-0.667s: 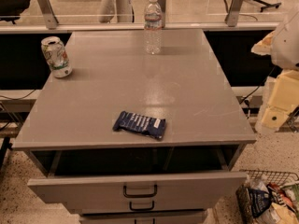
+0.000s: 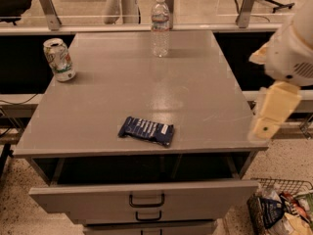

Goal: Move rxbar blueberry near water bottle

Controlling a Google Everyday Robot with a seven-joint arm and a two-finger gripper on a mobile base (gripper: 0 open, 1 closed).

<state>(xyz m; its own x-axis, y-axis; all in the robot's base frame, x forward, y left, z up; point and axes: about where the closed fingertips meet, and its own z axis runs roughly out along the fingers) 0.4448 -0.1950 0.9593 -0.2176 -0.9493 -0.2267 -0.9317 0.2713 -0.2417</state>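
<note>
The rxbar blueberry (image 2: pixel 146 130) is a flat dark navy wrapper with white lettering. It lies near the front edge of the grey table (image 2: pixel 122 87), a little left of centre. The water bottle (image 2: pixel 160 26) is clear with a white cap and stands upright at the table's far edge, centre. My gripper (image 2: pixel 264 128) hangs on the cream arm off the table's right side, level with the front right corner. It is well right of the bar and touches nothing.
A white and green soda can (image 2: pixel 58 59) stands at the table's left edge. A drawer (image 2: pixel 146 199) is pulled out below the table's front. A wire basket of packets (image 2: pixel 281 209) sits on the floor at the lower right. A railing runs behind the table.
My arm has moved a little to the left, closer to the table's right edge. The bar, the bottle and the can have not moved.
</note>
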